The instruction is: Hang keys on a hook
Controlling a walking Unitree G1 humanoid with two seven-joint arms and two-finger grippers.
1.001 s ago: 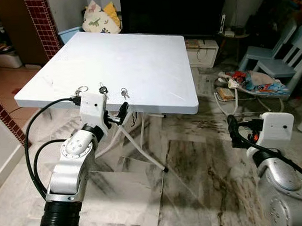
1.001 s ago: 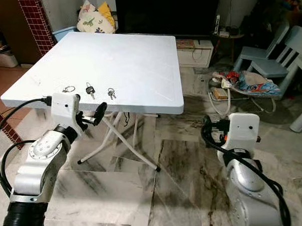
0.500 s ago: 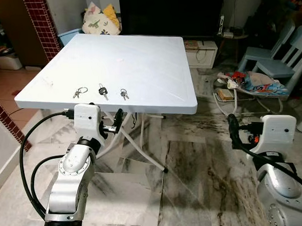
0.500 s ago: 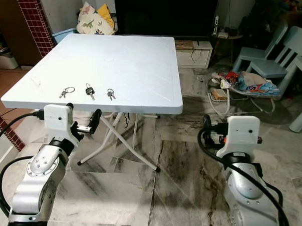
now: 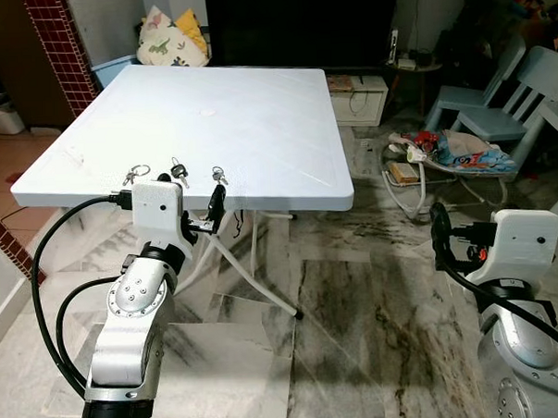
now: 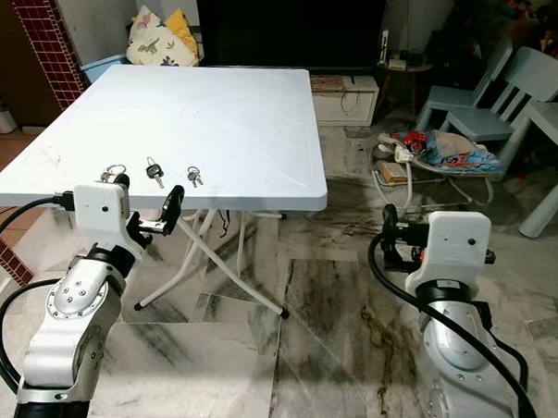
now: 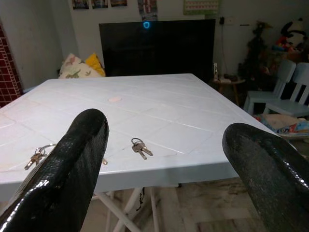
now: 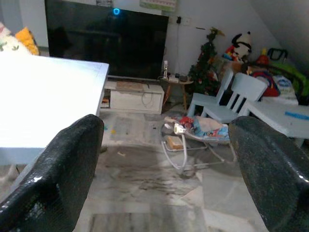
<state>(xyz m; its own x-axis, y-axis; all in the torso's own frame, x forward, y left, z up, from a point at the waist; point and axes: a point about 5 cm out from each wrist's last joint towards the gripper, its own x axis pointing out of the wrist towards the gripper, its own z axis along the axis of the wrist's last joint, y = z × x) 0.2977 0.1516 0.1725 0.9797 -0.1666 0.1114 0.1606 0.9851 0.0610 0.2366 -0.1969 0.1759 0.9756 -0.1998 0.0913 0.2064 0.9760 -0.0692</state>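
- Head camera, left eye: I take the white folding table (image 5: 256, 108) as my landmark. Three sets of keys lie in a row near its front edge: a ringed bunch (image 5: 134, 173), a black-headed key (image 5: 177, 170) and a small pair of keys (image 5: 219, 175). My left gripper (image 5: 205, 212) sits just in front of that edge, above table height, its fingers pointing toward the table. I judge it is staged there to reach forward and down to the keys for a pickup.
- Head camera, right eye: my right gripper (image 6: 391, 236) is well apart from the table, over the marble floor (image 6: 338, 299) beyond the table's right corner, away from the keys. I read it as parked, leaving the reach to the left arm. I can make out no hook from here.
- Left wrist camera: the two black fingers (image 7: 72, 164) stand wide apart with nothing between them. Through the gap I see the tabletop edge and the small pair of keys (image 7: 140, 148) almost centred, so that set looks like my target. The ringed bunch (image 7: 37, 155) lies off to one side.
- Right wrist camera: its fingers (image 8: 53, 179) are likewise spread wide and hold nothing. Past them are the floor, a dark TV (image 8: 106, 38) and pale blue chairs (image 8: 227, 99) beyond the table's corner.
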